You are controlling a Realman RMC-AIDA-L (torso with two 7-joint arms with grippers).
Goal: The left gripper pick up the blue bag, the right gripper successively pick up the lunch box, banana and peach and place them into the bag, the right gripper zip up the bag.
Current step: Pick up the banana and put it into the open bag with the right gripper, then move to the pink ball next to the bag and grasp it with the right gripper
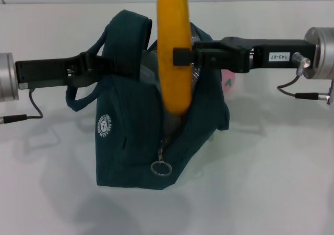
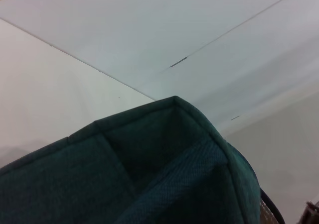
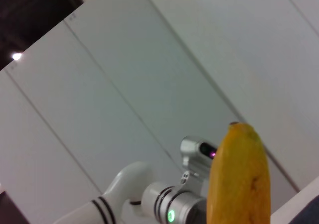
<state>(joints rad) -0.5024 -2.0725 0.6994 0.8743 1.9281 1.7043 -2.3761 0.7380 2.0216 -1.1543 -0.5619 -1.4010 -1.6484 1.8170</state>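
Observation:
The blue bag (image 1: 141, 136) stands on the white table, its mouth held open. My left gripper (image 1: 102, 65) reaches in from the left and is shut on the rim of the bag's mouth. My right gripper (image 1: 182, 55) comes in from the right and is shut on the banana (image 1: 174, 47), which hangs upright with its lower end inside the bag's mouth. The banana (image 3: 239, 179) also shows in the right wrist view, and the bag's fabric (image 2: 149, 169) fills the left wrist view. The peach (image 1: 228, 82) peeks out behind the bag on the right. The lunch box is hidden.
The zipper's ring pull (image 1: 160, 167) hangs at the bag's front edge. A round white logo (image 1: 105, 126) marks its left side. Bare white table (image 1: 271, 183) lies in front and to both sides.

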